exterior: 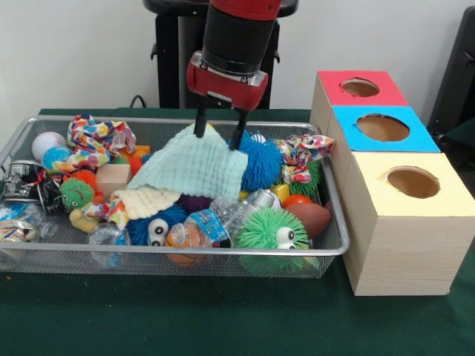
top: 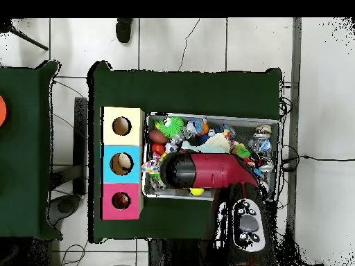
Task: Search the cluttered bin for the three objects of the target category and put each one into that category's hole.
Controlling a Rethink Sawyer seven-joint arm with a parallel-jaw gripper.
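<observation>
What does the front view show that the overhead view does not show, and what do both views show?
Only the front view shows the gripper, its fingers open above the pale green cloth. Only the overhead view looks down into the three holes; something lies in the blue box. Both views show the wire bin and the green spiky toy.
</observation>
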